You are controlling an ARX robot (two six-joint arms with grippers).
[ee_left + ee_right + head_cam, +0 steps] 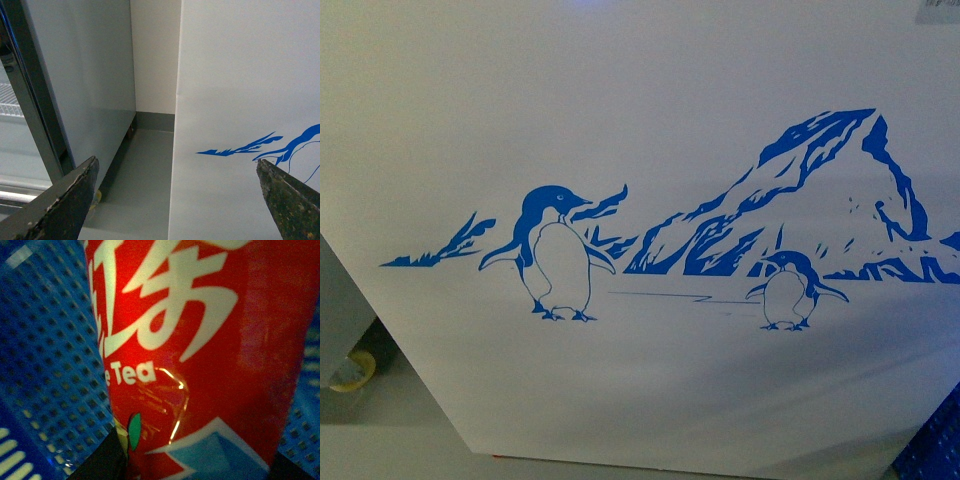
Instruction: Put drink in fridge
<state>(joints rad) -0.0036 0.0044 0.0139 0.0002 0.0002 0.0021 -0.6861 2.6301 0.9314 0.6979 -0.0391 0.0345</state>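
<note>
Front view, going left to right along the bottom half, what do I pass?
Yellow roll on the floor → larger blue penguin decal → smaller blue penguin decal → blue perforated crate corner.

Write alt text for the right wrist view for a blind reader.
A drink with a red label, white characters and the word Tea fills the frame. Behind it is blue perforated plastic.

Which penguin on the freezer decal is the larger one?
The left penguin, beak pointing right; the right penguin below the mountain is clearly smaller.
</note>
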